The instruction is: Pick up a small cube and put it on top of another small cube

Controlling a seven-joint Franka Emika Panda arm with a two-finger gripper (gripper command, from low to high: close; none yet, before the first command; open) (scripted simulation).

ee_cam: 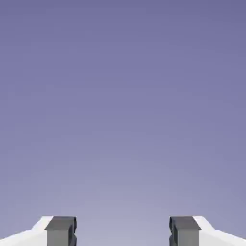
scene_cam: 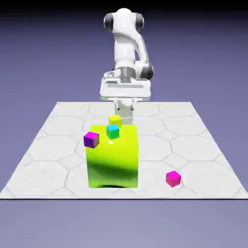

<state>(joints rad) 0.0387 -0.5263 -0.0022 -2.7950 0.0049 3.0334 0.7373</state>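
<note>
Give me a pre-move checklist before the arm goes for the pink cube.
1. Tool open and empty: ok; only backdrop shows between its fingers.
2. Pink cube free on the table, nothing beside it: ok.
3. Pink cube in the hand view: not ok.
4. Tool over the pink cube: not ok; it hangs behind the green block.
5. Target cube chosen: cannot tell; yellow, cyan and purple cubes sit near the block.

Exterior: high, facing table (scene_cam: 58,145). Hand: backdrop only.
</note>
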